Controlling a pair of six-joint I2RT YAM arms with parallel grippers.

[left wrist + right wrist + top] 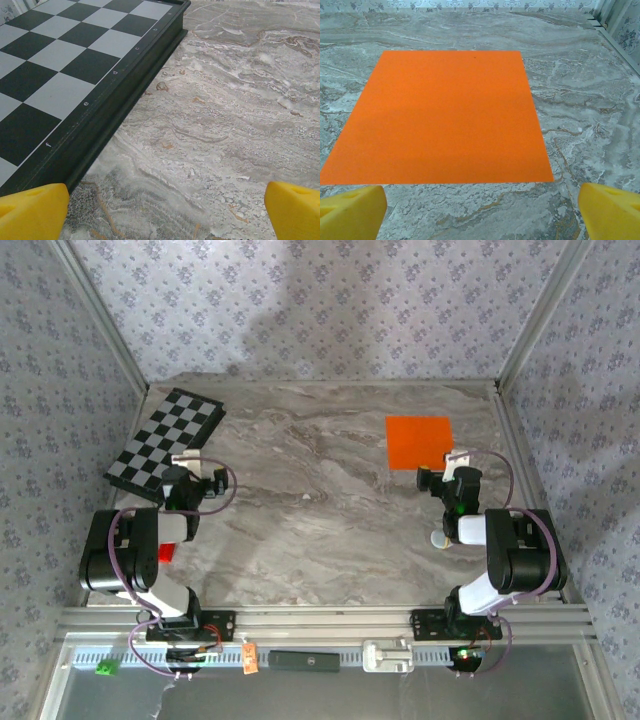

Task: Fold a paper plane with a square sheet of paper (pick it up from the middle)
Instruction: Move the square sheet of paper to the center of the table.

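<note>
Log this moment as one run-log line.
square sheet of paper: flat, unfolded | left gripper: open, empty, beside checkerboard | right gripper: open, empty, just short of sheet

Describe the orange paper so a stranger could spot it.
On the grey marbled table, look far right, just beyond the right gripper. The square sheet of paper lies flat there, plain bright orange, unlike the black-and-white checkerboard far left.
</note>
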